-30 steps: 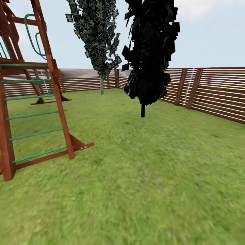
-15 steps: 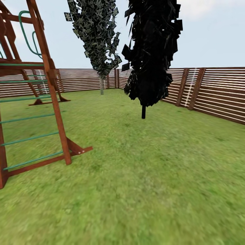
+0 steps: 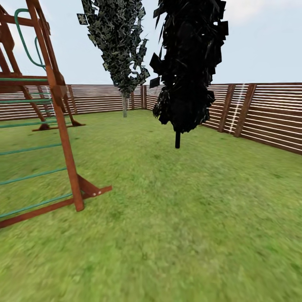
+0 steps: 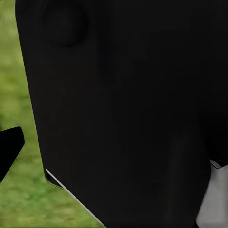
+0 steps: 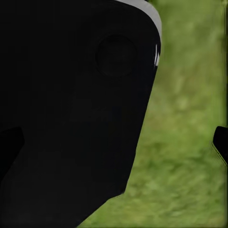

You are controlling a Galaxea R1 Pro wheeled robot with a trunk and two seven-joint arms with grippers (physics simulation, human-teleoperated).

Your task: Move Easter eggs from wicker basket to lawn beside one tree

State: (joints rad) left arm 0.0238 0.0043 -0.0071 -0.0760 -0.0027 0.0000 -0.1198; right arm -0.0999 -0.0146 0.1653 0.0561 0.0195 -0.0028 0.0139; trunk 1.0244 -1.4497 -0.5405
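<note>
With no basket or eggs ahead on the lawn (image 3: 188,218) and jaw state impossible to tell, driving on risks clipping the climbing frame (image 3: 63,126) at about ten to eleven o'clock.

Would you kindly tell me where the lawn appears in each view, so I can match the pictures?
Head view: the lawn covers the lower half, up to the wooden fence.
Left wrist view: a green strip beside the black robot housing.
Right wrist view: a wider green area beside black housing.
Shared landmark: the mottled green grass.
</note>
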